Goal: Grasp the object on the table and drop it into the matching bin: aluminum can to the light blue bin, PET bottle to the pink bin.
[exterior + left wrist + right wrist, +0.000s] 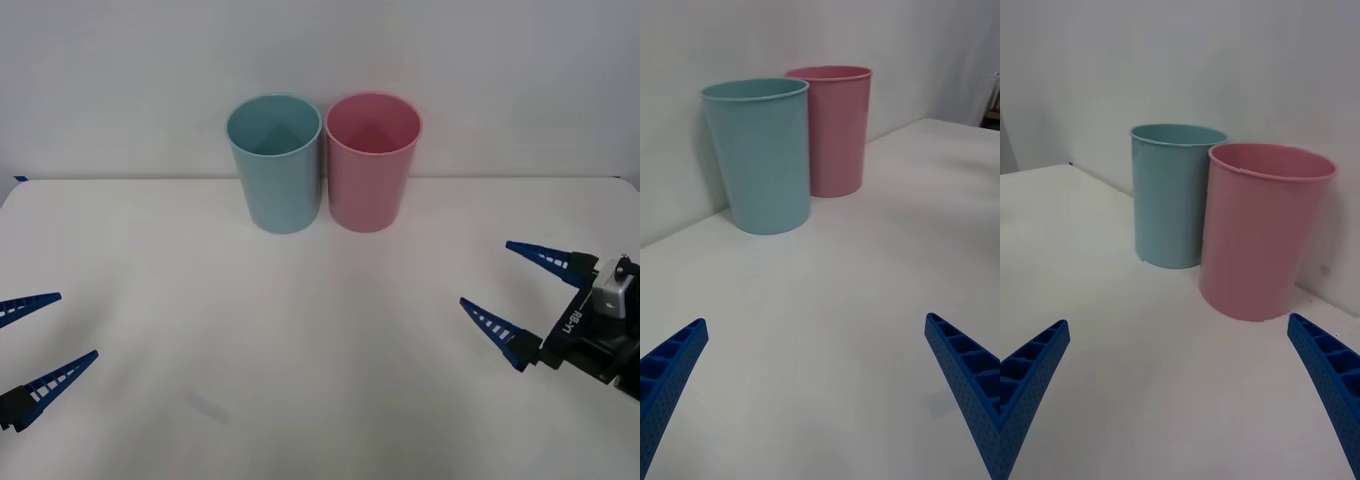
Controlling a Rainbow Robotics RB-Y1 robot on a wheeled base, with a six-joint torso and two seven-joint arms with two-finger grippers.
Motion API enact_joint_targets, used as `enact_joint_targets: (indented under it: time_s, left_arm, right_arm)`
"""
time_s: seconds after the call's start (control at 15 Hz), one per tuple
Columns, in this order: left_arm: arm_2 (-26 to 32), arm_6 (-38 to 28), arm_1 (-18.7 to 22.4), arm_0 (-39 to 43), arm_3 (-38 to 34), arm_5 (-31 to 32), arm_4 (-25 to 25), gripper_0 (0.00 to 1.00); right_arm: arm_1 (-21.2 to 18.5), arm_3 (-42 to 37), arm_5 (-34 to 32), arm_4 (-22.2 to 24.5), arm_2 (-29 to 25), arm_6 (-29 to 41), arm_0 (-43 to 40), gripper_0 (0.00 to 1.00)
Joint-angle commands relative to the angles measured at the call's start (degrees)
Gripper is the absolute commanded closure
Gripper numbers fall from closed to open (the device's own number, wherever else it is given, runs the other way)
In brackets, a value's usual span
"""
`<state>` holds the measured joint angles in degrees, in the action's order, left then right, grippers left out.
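The left gripper [45,332] sits above the near left corner of the table [300,350], its two blue ribbed fingers spread well apart and holding nothing. The right gripper [520,285] sits above the right edge of the table, somewhat farther from the near edge, with its fingers likewise spread apart and empty; a black wrist housing with a small white block sits behind them. Each finger is a tapered wedge ending in a point, with a lattice of ribs along its side, as the left wrist view [670,367] and right wrist view [1330,375] show.

The table is a wide, flat, matte white surface with plain, unmarked finish. A faint grey smudge lies near the near edge, left of centre.

At the far edge of the table, near its centre, two bins stand upright, side by side and just about touching. The light blue bin [275,165] stands toward the left; the pink bin [372,162] stands toward the right. Both are smooth plastic, cup-shaped, slightly tapered toward the base, with thin round rims. The visible part of each interior is bare.

Behind the table rises a plain, pale wall. A small dark blue mark sits at the far left corner [20,178].
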<state>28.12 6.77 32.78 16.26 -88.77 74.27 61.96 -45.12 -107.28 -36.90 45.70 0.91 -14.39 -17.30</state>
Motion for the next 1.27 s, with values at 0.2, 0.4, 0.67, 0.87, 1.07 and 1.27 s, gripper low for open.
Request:
enact_joint_targets:
  time_s: [0.2,0.4,0.67,0.87,1.07,1.27]
  left_arm:
    - [0.0,0.0,0.0,0.0,0.0,0.0,0.0,0.0]
    - [0.0,0.0,0.0,0.0,0.0,0.0,0.0,0.0]
    - [0.0,0.0,0.0,0.0,0.0,0.0,0.0,0.0]
    - [0.0,0.0,0.0,0.0,0.0,0.0,0.0,0.0]
    - [0.0,0.0,0.0,0.0,0.0,0.0,0.0,0.0]
    - [0.0,0.0,0.0,0.0,0.0,0.0,0.0,0.0]
  right_arm:
    - [4.8,-0.2,-2.7,4.0,-6.1,2.0,-6.1,0.0]
    - [7.6,-0.2,-6.3,6.8,-9.0,3.7,-8.1,0.0]
    - [12.3,-0.2,-14.2,12.4,-13.7,10.4,-9.4,0.0]
    - [15.4,-0.2,-18.2,15.8,-16.2,11.8,-10.0,0.0]
    - [15.5,-0.2,-18.5,16.8,-16.2,11.9,-10.6,0.0]
    - [15.5,-0.2,-18.5,16.8,-16.2,11.9,-10.6,0.0]
